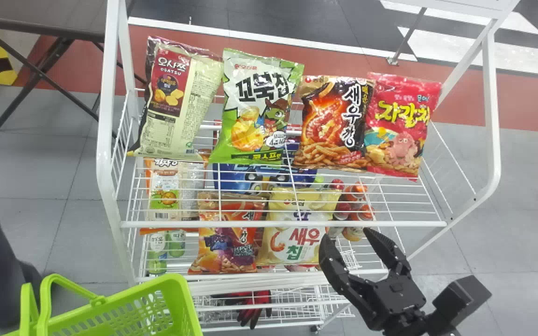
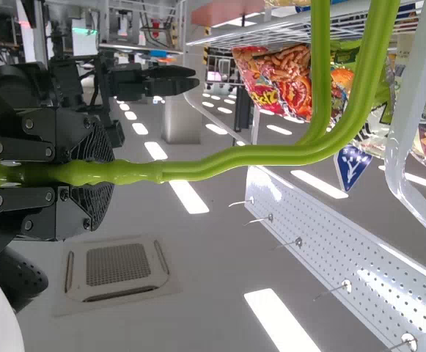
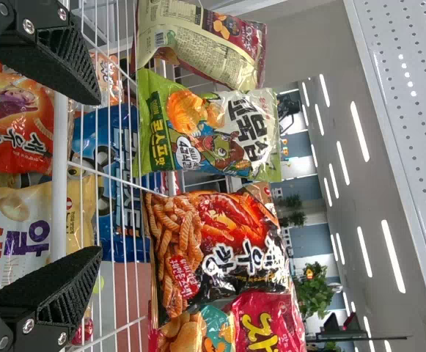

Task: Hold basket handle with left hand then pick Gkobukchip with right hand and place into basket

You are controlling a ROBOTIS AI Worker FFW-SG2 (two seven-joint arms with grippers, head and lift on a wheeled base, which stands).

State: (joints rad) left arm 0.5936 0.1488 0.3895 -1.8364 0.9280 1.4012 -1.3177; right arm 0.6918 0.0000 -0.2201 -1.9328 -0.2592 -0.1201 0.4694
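- We see the white wire rack (image 1: 104, 154), the largest thing; its top shelf holds four snack bags in a row. Below, we make out an orange-purple bag (image 1: 227, 238), a yellow bag (image 1: 276, 247) and some bottles (image 1: 364, 212).
- We have the green basket (image 1: 168, 280) low at our left, near the rack; it has lattice walls, and most of its inside is hidden from us.
- Our right gripper (image 1: 347, 235) is in front of the rack, toward the right, with its fingers spread wide and holding nothing.
- Our left gripper (image 2: 99, 174) is closed around the basket's handle (image 2: 249, 155), one finger on each side of it.
- We find the Gkobukchip (image 1: 250, 109) on the top shelf, second from the left, between a cream-and-maroon bag (image 1: 180, 102) and a black-and-orange one (image 1: 334, 123). It leans upright, puffy and shiny, green and white, with bold black lettering, a cartoon turtle and pictured golden chips.
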